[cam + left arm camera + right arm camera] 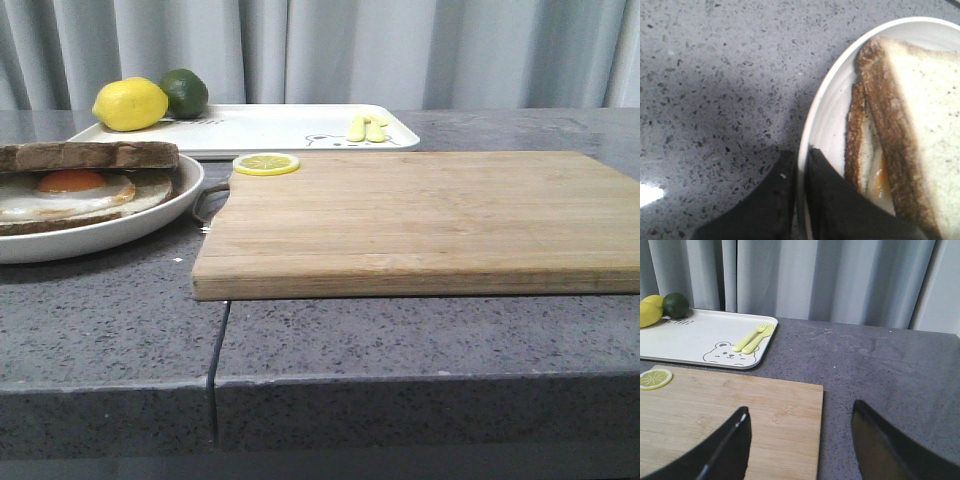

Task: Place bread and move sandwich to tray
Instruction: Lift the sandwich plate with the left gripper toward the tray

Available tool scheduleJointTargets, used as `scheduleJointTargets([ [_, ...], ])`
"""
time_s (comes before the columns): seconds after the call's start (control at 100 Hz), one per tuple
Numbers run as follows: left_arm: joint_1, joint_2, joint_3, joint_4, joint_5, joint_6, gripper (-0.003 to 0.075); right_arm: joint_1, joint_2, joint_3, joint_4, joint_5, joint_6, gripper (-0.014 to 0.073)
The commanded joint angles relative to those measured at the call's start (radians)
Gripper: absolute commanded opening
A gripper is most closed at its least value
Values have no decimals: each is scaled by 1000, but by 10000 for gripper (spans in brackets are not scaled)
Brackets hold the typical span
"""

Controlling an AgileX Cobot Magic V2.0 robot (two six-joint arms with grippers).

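Left gripper (799, 200) pinches the rim of the plate (822, 125) carrying your sandwich (75, 185): rigid china, slippery, top bread (920, 125) loose, so keep it level. Right gripper (800, 440) hangs partly open, empty. The tray (290, 130) waits beyond the cutting board (420, 220); the egg is mostly hidden.

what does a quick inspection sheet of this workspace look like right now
surface: grey speckled countertop, seam at the front.
job's things: bread already tops the sandwich on the round plate; tray behind, not yet loaded with it.
clutter: cutting board, lemon slice, lemon, lime, yellow cutlery.
grippers: left gripper fingers pinch the plate rim; right gripper open above the board's edge.
cables: nothing seen.
surroundings: grey curtain.
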Motion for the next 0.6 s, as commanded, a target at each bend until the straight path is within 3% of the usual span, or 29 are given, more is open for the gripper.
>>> scheduleJointTargets([
  [0.0,1,-20,-23,-28,-32,-7,-19,-6,7,-24,-13,-79,-4,446],
  [0.35,2,-71,-23,-80,-30,-7,-19,-6,7,-24,-13,-87,-4,446],
  [0.59,61,-170,-24,-171,-26,-7,-19,-6,7,-24,-13,-98,-4,446],
])
